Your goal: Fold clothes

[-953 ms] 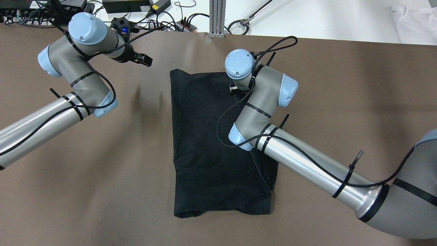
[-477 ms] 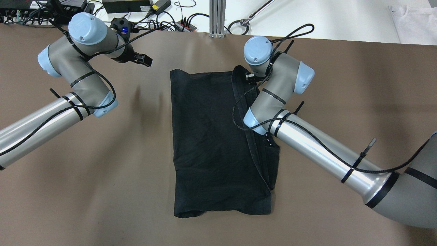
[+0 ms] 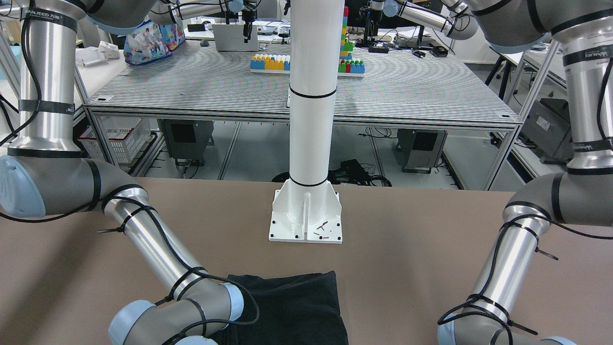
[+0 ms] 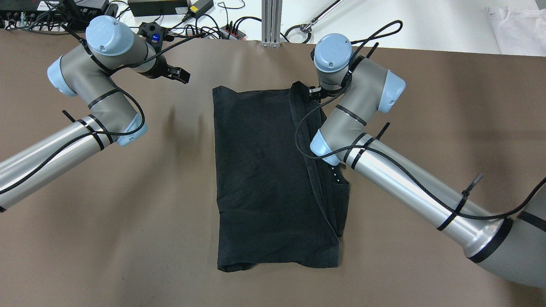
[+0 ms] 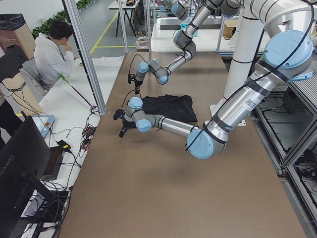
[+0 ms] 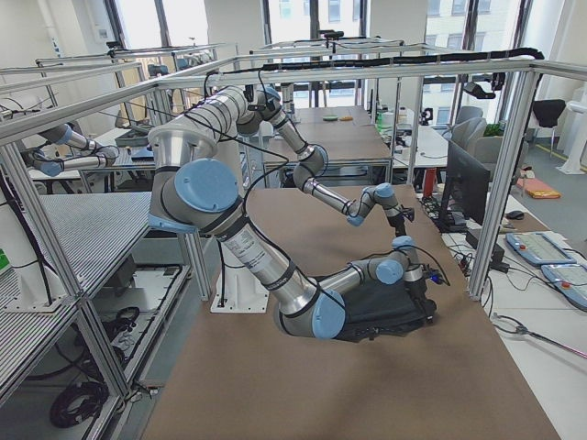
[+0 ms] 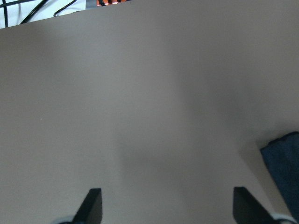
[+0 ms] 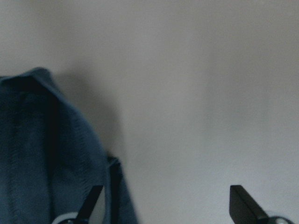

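Right gripper (image 8: 166, 207): fingers spread, nothing between them. The black rectangular soft fabric piece (image 4: 264, 179) lies folded on the brown table (image 4: 426, 106), one corner just beside this gripper's fingertip (image 8: 93, 200). Left gripper (image 7: 166, 207): spread wide, empty, with a fabric corner outside one fingertip, apart from it.

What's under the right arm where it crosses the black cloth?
The black cloth's right edge, its hemmed strip folded over, on the brown table. The right arm covers a stretch of that edge, so the fold there can't be seen.
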### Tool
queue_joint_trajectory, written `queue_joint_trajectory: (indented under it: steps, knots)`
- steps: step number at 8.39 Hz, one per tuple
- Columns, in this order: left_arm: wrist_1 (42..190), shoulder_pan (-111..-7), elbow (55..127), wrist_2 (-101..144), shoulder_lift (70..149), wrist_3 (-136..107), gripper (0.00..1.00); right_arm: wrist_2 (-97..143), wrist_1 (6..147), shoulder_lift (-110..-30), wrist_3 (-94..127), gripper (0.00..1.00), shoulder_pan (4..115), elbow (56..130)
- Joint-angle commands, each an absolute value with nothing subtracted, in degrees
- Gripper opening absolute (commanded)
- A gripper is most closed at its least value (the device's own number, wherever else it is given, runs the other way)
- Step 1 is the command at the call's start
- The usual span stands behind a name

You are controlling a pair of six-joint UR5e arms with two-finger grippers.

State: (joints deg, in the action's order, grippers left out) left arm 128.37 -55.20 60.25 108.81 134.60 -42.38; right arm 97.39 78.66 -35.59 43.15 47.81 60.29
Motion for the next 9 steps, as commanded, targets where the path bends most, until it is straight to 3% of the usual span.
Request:
queue_joint_trajectory:
  steps: [1, 4, 9]
  knots:
    - [128.3, -55.2, 60.2, 108.8, 134.6, -42.4, 1.0, 99.2, 86.5, -35.3, 51.6, 0.94, 40.6, 69.8]
    - [128.3, -55.1, 60.1, 108.8, 134.6, -42.4, 1.0, 98.6, 100.1, -38.0, 54.9, 0.94, 31.8, 81.7]
    - [128.4, -55.2, 60.3, 108.8, 134.5, -42.4, 1.0, 95.7, 100.9, -51.6, 46.7, 0.92, 30.0, 92.1]
